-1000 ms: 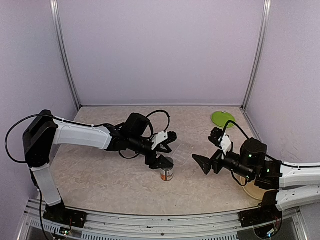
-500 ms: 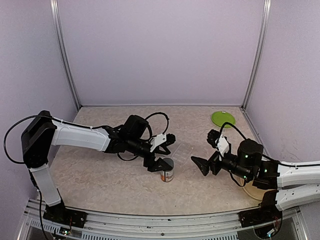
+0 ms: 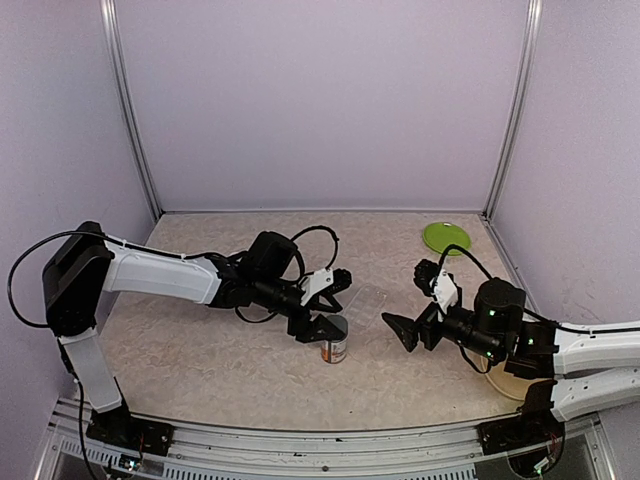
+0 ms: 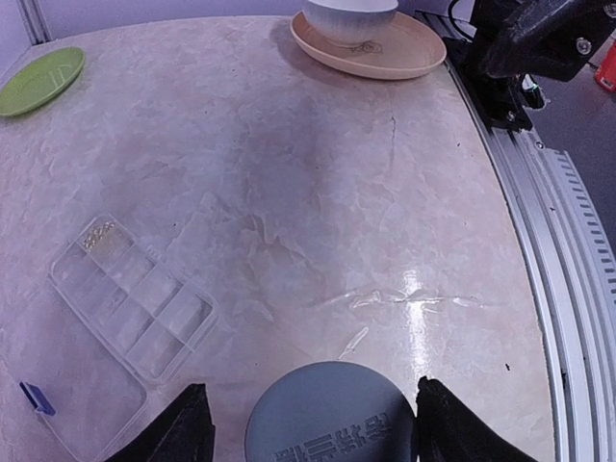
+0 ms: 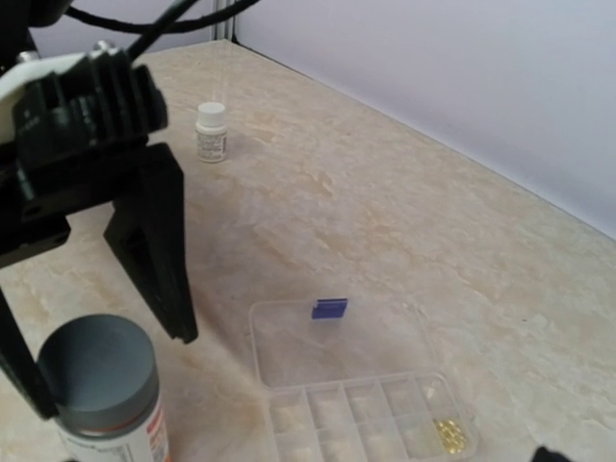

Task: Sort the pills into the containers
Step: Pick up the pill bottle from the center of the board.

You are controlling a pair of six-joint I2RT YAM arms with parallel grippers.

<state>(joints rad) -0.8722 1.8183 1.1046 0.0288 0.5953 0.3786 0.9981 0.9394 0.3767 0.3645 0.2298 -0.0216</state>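
- Your left claw point(image 4: 313, 387) stands with its jaws apart, one finger on each side of the grey cap of a pill bottle point(image 5: 96, 375).
- In the left wrist view there is a clear gap between one finger and the cap. The other finger sits just beside the cap's edge, and you cannot tell whether it touches.
- The bottle stands upright on the tabletop point(image 4: 318, 192), right under that claw's tips.
- Your right claw point(image 3: 407, 293) hangs spread wide with nothing between its fingers.
- The clear pill box point(image 4: 130, 303) lies flat between your two claws, just past the left claw's tips and just ahead of and below the right claw.
- Its lid point(image 4: 82, 419) is folded open and lies on the side nearer the bottle.
- A small dark blue piece point(image 4: 36, 397) sits at the lid's outer edge. You cannot tell whether it is a loose pill or part of the lid.
- Tiny yellow pieces point(image 4: 99, 238) fill one end compartment, the one farthest from the left claw. The other compartments look bare.
- Well beyond the left claw, a white bowl point(image 4: 348, 12) sits on a tan plate point(image 4: 385, 53), near the right arm's base.
- A green plate point(image 4: 38, 82) lies far beyond the box.
- A small white bottle point(image 5: 211, 132) stands well past the left claw as seen from your right wrist.
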